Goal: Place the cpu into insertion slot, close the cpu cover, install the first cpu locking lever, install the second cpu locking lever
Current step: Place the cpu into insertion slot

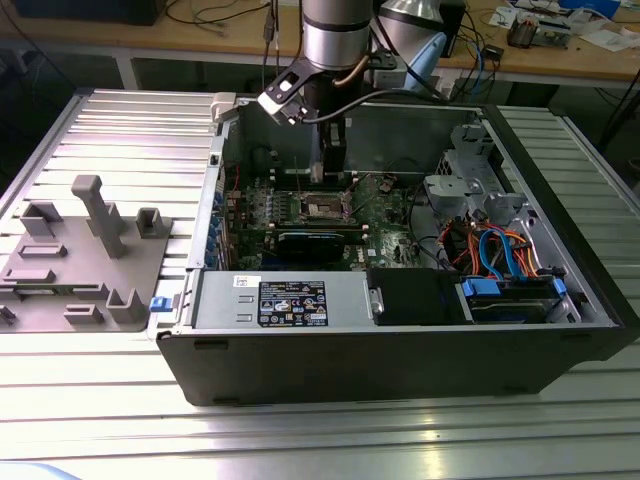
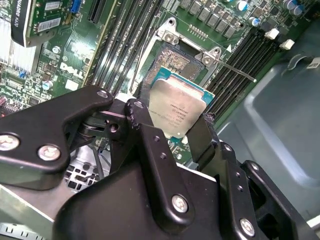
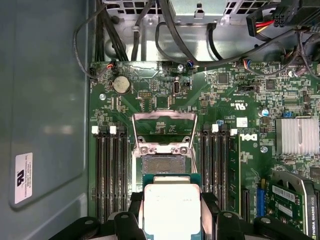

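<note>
The cpu [image 2: 177,112] was seen as pale silver edged in teal-green, the gripper [image 2: 172,121] as matt black, the motherboard [image 3: 165,95] as green, the cpu cover [image 3: 162,116] as silvery, and the heatsink [image 3: 296,135] as pale, finely ribbed.

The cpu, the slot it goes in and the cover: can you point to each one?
the cpu [image 2: 177,112], second wrist view, middle of its silvery top.
the insertion slot [image 3: 162,164], first wrist view, its dark open centre.
the cpu cover [image 3: 163,116], first wrist view, far bar of the raised frame.
</note>
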`<state>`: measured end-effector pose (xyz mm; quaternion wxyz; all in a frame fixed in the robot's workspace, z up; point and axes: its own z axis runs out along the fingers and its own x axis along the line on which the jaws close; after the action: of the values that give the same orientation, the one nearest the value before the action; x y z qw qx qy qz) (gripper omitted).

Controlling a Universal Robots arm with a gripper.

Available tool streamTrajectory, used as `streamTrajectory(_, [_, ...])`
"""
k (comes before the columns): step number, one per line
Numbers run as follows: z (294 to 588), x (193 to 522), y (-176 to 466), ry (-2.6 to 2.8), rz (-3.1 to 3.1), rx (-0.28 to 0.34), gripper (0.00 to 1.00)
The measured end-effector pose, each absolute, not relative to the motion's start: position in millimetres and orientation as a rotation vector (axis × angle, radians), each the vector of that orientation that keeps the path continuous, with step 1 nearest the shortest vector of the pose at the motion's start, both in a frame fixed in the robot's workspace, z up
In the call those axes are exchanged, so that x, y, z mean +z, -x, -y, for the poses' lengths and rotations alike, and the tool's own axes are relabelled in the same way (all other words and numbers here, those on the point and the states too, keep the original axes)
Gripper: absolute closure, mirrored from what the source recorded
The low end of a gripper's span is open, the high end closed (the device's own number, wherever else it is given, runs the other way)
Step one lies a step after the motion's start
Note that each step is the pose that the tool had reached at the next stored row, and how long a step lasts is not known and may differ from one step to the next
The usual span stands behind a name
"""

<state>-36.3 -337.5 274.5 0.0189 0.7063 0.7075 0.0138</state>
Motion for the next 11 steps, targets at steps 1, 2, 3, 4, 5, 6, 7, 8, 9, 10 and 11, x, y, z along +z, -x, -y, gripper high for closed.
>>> streamTrajectory(1, [337.5, 273.7, 36.3, -2.193, -2.196, 0.043, 0.46])
streamTrajectory(2, [337.5, 272.3, 36.3, -2.193, -2.196, 0.043, 0.46])
streamTrajectory(3, [337.5, 271.6, 36.3, -2.193, -2.196, 0.043, 0.46])
streamTrajectory(4, [337.5, 271.3, 36.3, -2.193, -2.196, 0.043, 0.46])
streamTrajectory(5, [337.5, 271.3, 36.3, -2.193, -2.196, 0.042, 0.46])
streamTrajectory(6, [337.5, 271.0, 36.3, -2.193, -2.196, 0.043, 0.46])
streamTrajectory(7, [337.5, 270.8, 36.3, -2.193, -2.196, 0.043, 0.46])
streamTrajectory(8, [337.5, 270.8, 36.3, -2.193, -2.196, 0.043, 0.46])
streamTrajectory(9, [337.5, 270.7, 36.3, -2.193, -2.196, 0.043, 0.46])
streamTrajectory(10, [337.5, 270.7, 36.3, -2.193, -2.196, 0.043, 0.46])
streamTrajectory(11, [337.5, 270.6, 36.3, -2.193, -2.196, 0.043, 0.46])
